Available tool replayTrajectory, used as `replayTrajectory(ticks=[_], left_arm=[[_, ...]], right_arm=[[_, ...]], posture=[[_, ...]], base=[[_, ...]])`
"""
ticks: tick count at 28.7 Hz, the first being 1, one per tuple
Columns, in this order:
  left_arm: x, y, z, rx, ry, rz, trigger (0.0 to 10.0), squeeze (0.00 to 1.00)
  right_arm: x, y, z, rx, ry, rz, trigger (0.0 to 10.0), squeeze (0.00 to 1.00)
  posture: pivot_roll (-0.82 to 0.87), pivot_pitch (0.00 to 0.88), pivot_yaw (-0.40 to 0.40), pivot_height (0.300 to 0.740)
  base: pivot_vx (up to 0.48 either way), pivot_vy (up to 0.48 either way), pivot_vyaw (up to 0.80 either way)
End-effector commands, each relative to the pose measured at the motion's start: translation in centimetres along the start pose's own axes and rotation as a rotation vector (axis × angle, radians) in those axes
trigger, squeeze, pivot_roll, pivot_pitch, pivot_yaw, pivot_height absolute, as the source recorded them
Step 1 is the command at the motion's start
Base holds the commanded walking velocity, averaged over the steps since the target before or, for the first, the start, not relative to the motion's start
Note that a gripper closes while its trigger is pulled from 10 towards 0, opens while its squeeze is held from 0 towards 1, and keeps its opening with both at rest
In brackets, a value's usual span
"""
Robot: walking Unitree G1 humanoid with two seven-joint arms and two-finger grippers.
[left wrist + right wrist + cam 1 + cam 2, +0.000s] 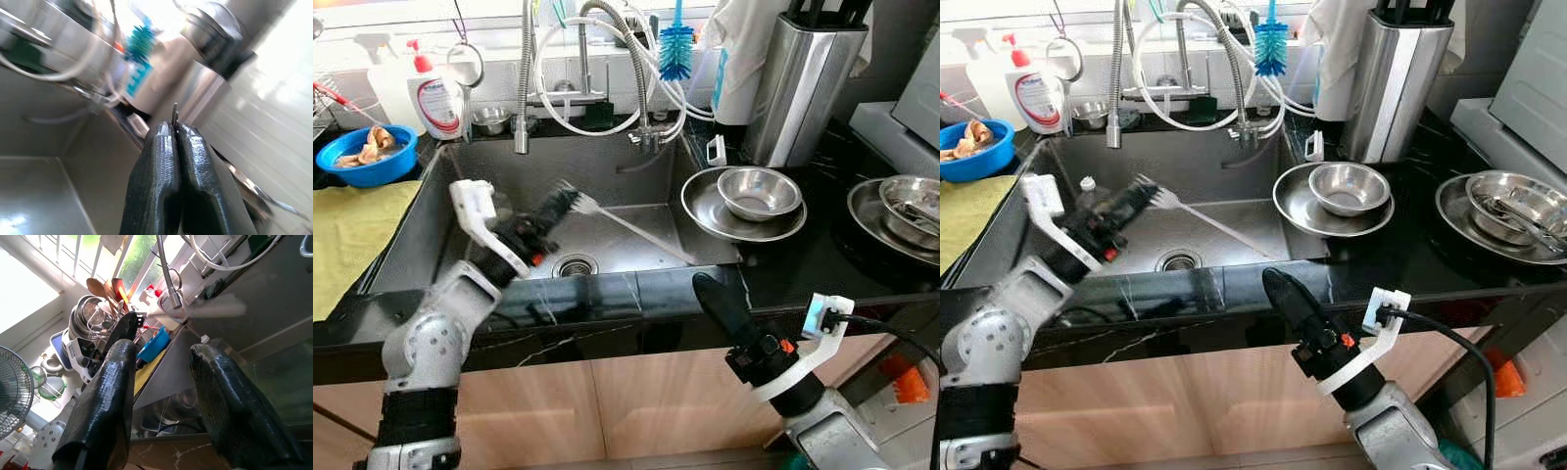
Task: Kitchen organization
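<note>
Sink (pixel 636 171) of steel, set in a black counter, anchors the scene. Over its basin the left gripper (pixel 560 203) pinches a fork (pixel 626 225), tines at the fingers, handle slanting toward the sink's right wall. The left wrist view shows those fingers (pixel 156 181) pressed together (the fork a mere sliver). At the sink's front edge, the right gripper (pixel 161 382) is spread and empty.

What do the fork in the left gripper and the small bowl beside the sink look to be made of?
Fork, held in the left gripper: pale and blurred, probably metal, possibly plastic. Small bowl: apparently polished stainless steel, with mirror-like reflections, sitting in a matching steel dish.
</note>
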State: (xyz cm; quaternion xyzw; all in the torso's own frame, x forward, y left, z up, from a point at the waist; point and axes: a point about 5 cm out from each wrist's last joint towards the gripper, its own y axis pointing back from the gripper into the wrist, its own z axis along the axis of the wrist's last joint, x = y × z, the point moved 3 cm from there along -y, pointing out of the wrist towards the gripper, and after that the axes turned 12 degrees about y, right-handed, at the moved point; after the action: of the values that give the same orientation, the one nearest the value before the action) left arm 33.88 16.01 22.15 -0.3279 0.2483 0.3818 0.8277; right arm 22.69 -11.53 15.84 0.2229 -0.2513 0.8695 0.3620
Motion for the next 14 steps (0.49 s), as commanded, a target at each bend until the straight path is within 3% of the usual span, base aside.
replayTrajectory(ticks=[1, 3, 6, 7, 9, 10, 11, 14], left_arm=[[0.2, -0.2, 1.4, -0.073, 0.004, 0.02, 0.0, 0.0], [0.4, -0.2, 1.8, -0.096, 0.003, 0.036, 0.0, 0.0], [1.7, -0.1, 3.6, -0.21, -0.045, 0.154, 0.0, 0.0], [2.1, 0.0, 4.0, -0.233, -0.083, 0.202, 0.9, 0.0], [3.1, 0.2, 4.9, -0.266, -0.197, 0.312, 7.7, 0.0], [3.2, 0.2, 5.0, -0.267, -0.221, 0.329, 7.7, 0.0], [3.5, 0.3, 5.3, -0.277, -0.255, 0.359, 10.0, 0.0], [4.1, 0.6, 5.8, -0.292, -0.321, 0.419, 10.0, 0.0]], right_arm=[[0.0, -0.1, 0.0, -0.002, 0.003, 0.002, 10.0, 0.0], [0.0, -0.1, 0.0, -0.002, 0.004, 0.0, 10.0, 0.0], [-0.1, -0.1, 0.0, -0.003, 0.009, -0.007, 10.0, 0.0], [-0.1, -0.1, 0.0, -0.003, 0.01, -0.008, 10.0, 0.0], [-0.2, 0.0, 0.0, -0.002, 0.017, -0.016, 10.0, 0.0], [-0.2, 0.0, 0.0, -0.002, 0.019, -0.018, 10.0, 0.0], [-0.2, 0.0, 0.0, -0.002, 0.023, -0.022, 10.0, 0.0], [-0.5, 0.0, 0.1, 0.001, 0.05, -0.045, 10.0, 0.0]], posture=[[-0.05, 0.0, 0.013, 0.74], [-0.05, 0.0, 0.014, 0.74], [-0.05, 0.0, 0.013, 0.74], [-0.05, 0.0, 0.014, 0.74], [-0.05, 0.0, 0.013, 0.74], [-0.05, 0.0, 0.013, 0.74], [-0.05, 0.0, 0.014, 0.74], [-0.05, 0.0, 0.015, 0.74]], base=[[0.0, 0.0, 0.0], [0.0, 0.0, 0.0], [0.0, 0.0, 0.0], [0.0, 0.0, 0.0], [0.0, 0.0, 0.0], [0.0, 0.0, 0.0], [0.0, 0.0, 0.0], [0.0, 0.0, 0.0]])
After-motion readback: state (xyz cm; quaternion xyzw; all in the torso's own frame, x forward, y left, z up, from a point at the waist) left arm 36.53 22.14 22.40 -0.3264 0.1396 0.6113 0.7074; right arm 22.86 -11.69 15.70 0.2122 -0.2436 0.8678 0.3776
